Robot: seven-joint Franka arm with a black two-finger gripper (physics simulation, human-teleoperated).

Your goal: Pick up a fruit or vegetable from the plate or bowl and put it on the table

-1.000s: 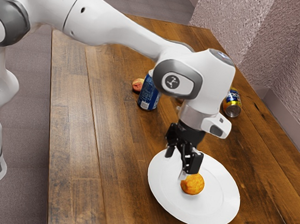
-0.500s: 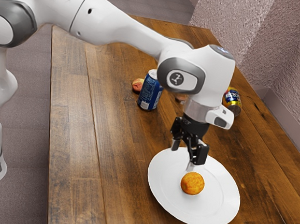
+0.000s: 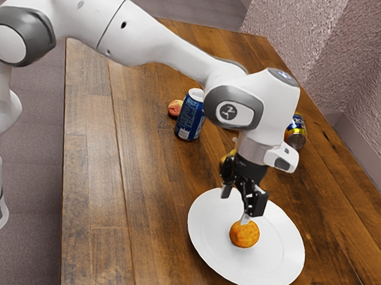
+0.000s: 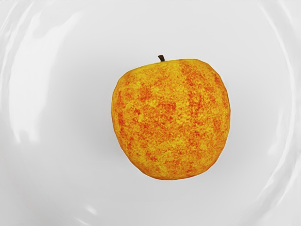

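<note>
Working over a worktop (image 3: 89,174) of brown wooden planks, softly glossy, with the plate (image 3: 199,245) as landmark: white, round, broad-rimmed. Past the worktop, to the exterior view's left of the plate, see grey-mauve flooring (image 3: 25,235); up and to the exterior view's right of the plate, a rough, pale pinkish wall (image 3: 304,39). Reaching the arm (image 3: 146,33) in from the exterior view's left, ending above the plate.

To the exterior view's left of the plate, find a wide stretch of planking running out to the worktop's long straight edge. Farther up the view from the plate, toward its left, find a blue can (image 3: 189,119) standing upright, with a reddish fruit (image 3: 175,108) just beside. Up the view and rightward from the plate, note a blue-and-yellow can (image 3: 297,132). Just up the view from the plate, glimpse a yellowish thing (image 3: 222,162), mostly hidden behind the arm; cannot tell more.

Have the jaws spread well apart over the plate, gripping nothing. Find the apple (image 3: 244,235), yellow-orange with a dark stem (image 4: 161,58), resting on the plate near the middle, beneath the jaws; cannot tell about any touch from one fingertip.
</note>
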